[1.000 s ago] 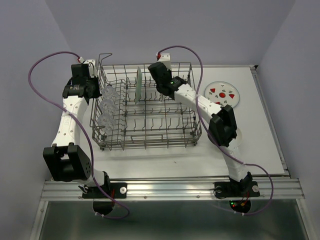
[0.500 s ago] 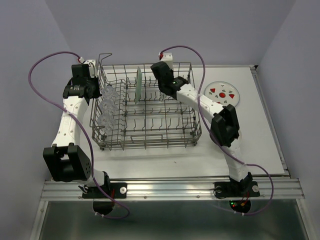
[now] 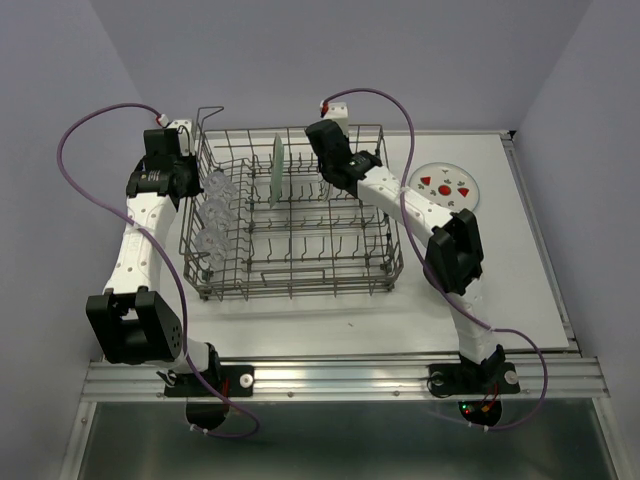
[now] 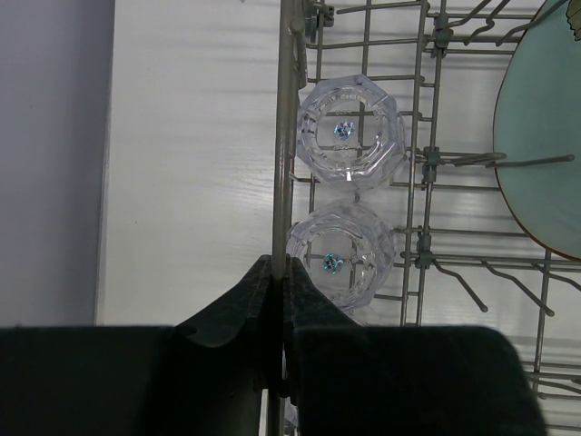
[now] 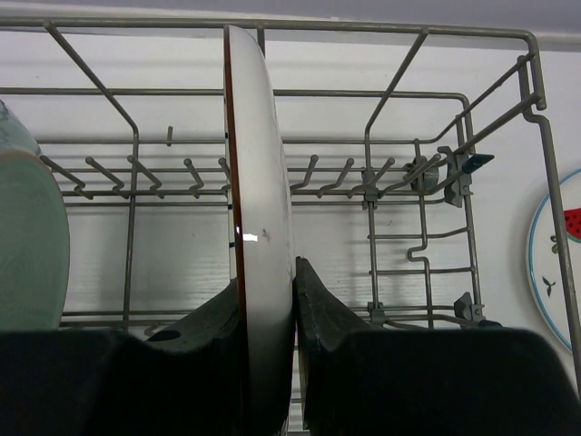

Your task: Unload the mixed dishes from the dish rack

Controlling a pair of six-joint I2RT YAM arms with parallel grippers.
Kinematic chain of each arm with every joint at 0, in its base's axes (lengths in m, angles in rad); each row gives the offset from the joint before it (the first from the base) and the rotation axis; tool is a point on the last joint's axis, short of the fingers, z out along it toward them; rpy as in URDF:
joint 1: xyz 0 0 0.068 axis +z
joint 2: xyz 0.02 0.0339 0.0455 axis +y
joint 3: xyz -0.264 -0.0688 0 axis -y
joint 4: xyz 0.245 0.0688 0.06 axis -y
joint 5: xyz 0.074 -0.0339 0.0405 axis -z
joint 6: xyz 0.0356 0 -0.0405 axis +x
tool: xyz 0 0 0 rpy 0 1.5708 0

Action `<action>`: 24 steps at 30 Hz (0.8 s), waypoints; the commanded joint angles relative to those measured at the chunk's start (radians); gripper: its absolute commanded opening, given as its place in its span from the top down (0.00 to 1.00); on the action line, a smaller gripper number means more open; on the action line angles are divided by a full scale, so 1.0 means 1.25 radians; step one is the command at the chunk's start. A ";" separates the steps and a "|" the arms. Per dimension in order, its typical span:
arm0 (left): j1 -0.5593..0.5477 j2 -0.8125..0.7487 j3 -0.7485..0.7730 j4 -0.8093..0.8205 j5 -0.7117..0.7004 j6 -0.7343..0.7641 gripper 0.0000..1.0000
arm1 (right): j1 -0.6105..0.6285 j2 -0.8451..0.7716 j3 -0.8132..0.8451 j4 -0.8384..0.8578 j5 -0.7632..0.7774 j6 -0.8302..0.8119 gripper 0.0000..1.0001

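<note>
The grey wire dish rack (image 3: 290,262) stands mid-table. My left gripper (image 4: 280,263) is shut on the rack's left top rim wire (image 4: 283,136), at the rack's far left corner (image 3: 185,160). Two clear glasses (image 4: 349,132) (image 4: 340,259) lie just inside that rim. A pale green plate (image 3: 276,170) stands upright in the tines. My right gripper (image 5: 269,277) is shut on a white plate (image 5: 259,182) held on edge inside the far part of the rack (image 3: 332,165). A white plate with red shapes (image 3: 445,187) lies on the table to the right. No bowls show.
The rack's raised far and right wire sides (image 5: 472,118) stand close around the held plate. The green plate (image 5: 32,245) is just left of it. A row of glasses (image 3: 212,215) fills the rack's left column. The back wall is just behind the rack.
My right gripper has shifted slightly to the right and back with the white plate in it. The left arm has not moved.
</note>
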 commanded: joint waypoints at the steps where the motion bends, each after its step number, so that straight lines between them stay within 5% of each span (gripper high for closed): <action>1: 0.014 0.017 -0.014 0.040 -0.061 0.005 1.00 | 0.002 -0.076 0.079 0.141 0.032 -0.019 0.99; 24: 0.012 0.038 0.004 0.028 -0.058 -0.004 1.00 | 0.009 -0.063 0.154 0.162 0.102 -0.176 0.99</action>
